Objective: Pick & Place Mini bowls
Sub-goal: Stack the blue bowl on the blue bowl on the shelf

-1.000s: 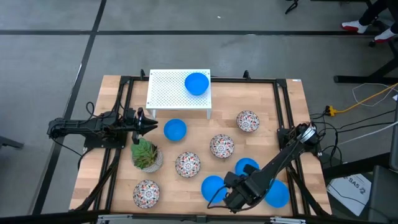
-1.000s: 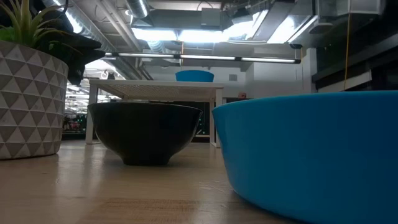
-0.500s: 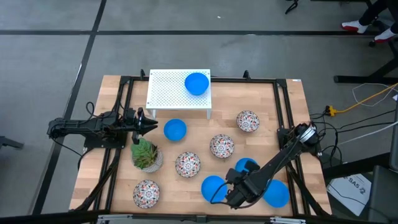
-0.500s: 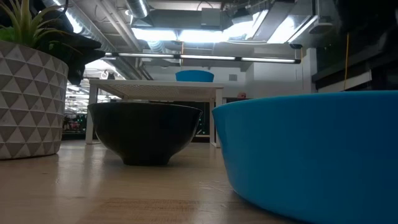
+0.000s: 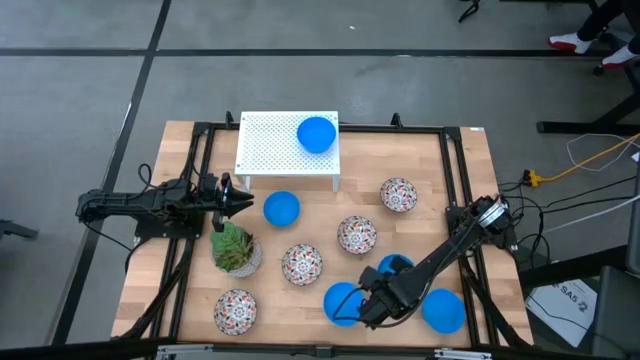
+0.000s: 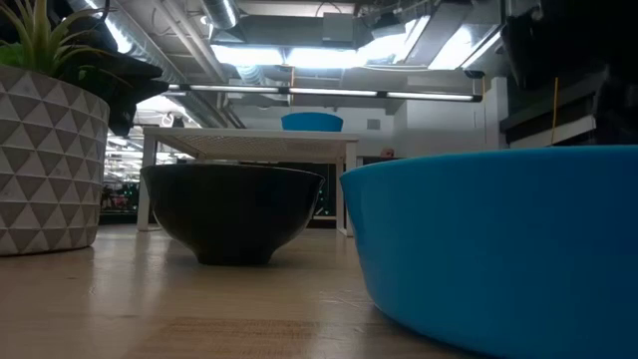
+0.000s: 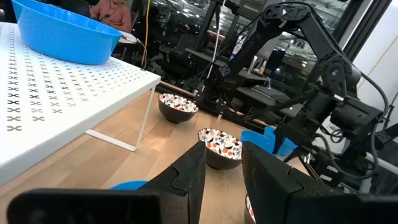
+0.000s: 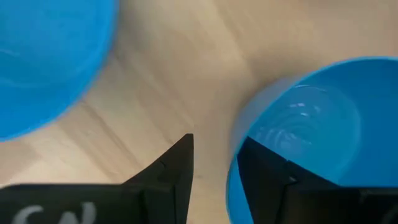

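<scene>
Grey concrete floor [image 5: 90, 90] seen around wooden table [image 5: 440, 170] in high view, crossed by dark seam lines; yellow cable [image 5: 600, 152] trailed at right edge; white perforated stand [image 5: 275, 150] placed at table's upper middle; ceiling in low view lined with ducts and bright strip lights [image 6: 289, 52] across upper frame

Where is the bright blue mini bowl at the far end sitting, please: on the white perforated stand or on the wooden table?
On the stand: the bright blue mini bowl rests upright atop the white perforated stand.
</scene>
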Motion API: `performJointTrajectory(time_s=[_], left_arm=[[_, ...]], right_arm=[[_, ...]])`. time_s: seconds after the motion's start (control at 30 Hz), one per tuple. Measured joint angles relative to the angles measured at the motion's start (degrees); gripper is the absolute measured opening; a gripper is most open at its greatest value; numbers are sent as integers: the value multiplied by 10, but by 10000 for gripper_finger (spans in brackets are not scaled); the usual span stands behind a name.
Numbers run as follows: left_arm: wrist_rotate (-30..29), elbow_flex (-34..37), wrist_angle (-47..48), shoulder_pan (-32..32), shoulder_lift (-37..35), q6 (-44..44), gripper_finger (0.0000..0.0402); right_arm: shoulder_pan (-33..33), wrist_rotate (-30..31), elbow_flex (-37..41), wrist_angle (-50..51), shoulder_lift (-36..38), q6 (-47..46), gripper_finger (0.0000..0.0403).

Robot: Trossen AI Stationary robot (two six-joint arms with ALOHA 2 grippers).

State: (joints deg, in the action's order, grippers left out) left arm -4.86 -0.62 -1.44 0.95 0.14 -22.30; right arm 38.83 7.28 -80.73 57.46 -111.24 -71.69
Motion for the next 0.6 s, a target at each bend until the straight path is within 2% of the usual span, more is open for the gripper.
performJointTrajectory(time_s=[0.2, 0.43, 0.6], left_arm=[[0, 0, 0, 0, 0, 0, 100], [0, 0, 0, 0, 0, 0, 100], [0, 0, 0, 0, 0, 0, 100]], right_arm=[[-1, -24, 0, -8, 0, -36, 105], [-1, -53, 0, -7, 1, -46, 12], [-1, -66, -4, -8, 1, -57, 19]])
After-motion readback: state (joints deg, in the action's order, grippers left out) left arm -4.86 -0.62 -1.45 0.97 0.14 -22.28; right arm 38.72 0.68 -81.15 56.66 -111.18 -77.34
